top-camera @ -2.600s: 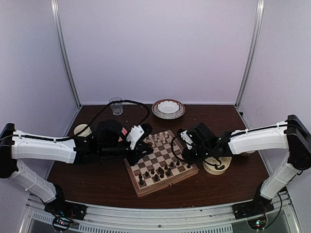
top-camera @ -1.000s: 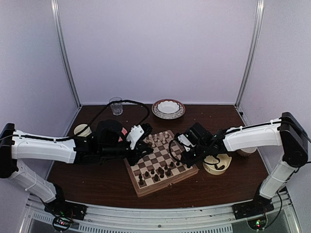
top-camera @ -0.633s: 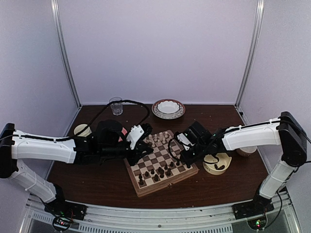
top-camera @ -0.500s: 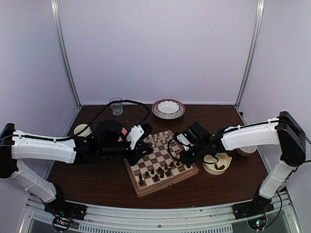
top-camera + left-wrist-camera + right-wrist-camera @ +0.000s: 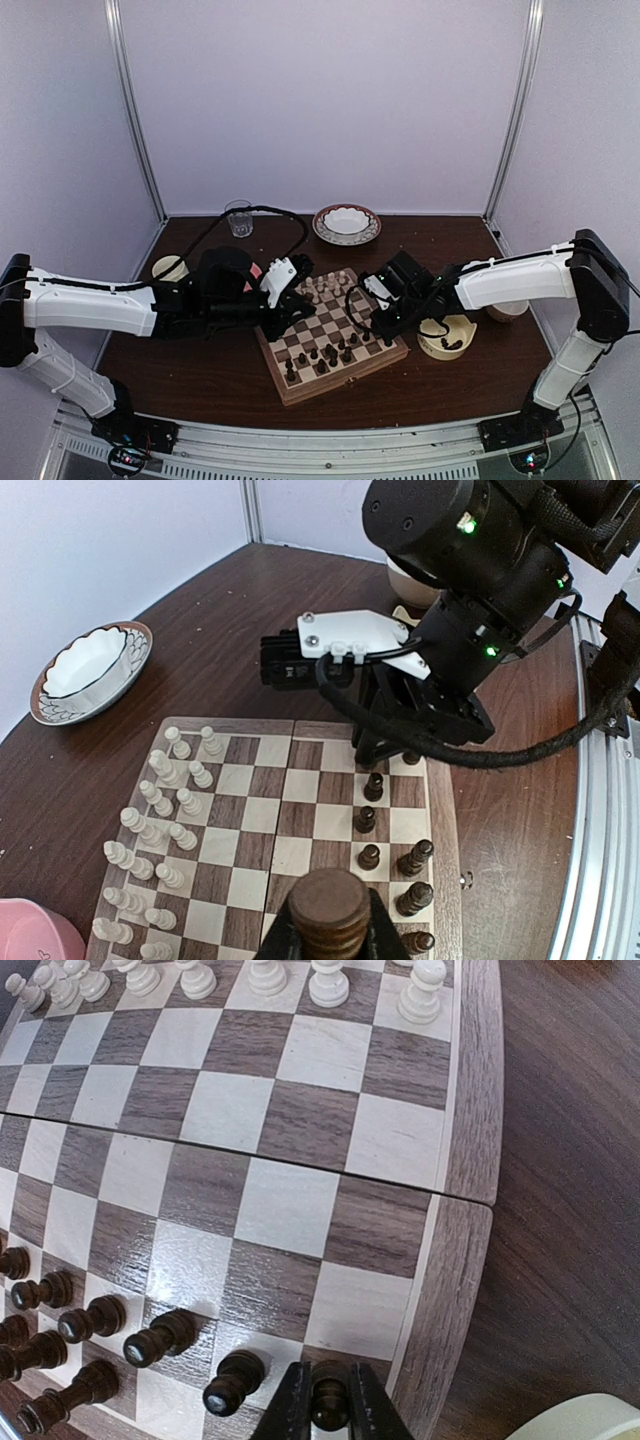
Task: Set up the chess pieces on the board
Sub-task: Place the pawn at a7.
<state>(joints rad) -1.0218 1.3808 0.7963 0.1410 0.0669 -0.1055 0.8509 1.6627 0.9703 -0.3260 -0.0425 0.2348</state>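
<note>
- Lowered the right pincer [image 5: 330, 1407] a little at the right edge of the board [image 5: 470, 1090] over the last couple of seconds.
- Holds a small dark piece [image 5: 329, 1400] loosely between its fingers, low over the square just inside the border, beside the end of the line of dark chess pieces [image 5: 160, 1335].
- Cannot tell whether that piece touches the square yet.
- Kept the left pincer [image 5: 328, 942] parked over the board's left side throughout, closed around a larger dark piece [image 5: 328, 905] with a round top.
- Amounts to one more dark man carried from bowl to board, likely the next in that line. Being released, so not yet counted as placed.
- Leaves the pale chessmen [image 5: 160, 810] grouped at the far side, untouched.
- Calls for a straight, gentle withdrawal, since the neighbouring dark piece stands just beside the fingers and could be knocked over.
- Shows what look like dark shapes in the bowl on the counter [image 5: 200, 375], too small to name.
</note>
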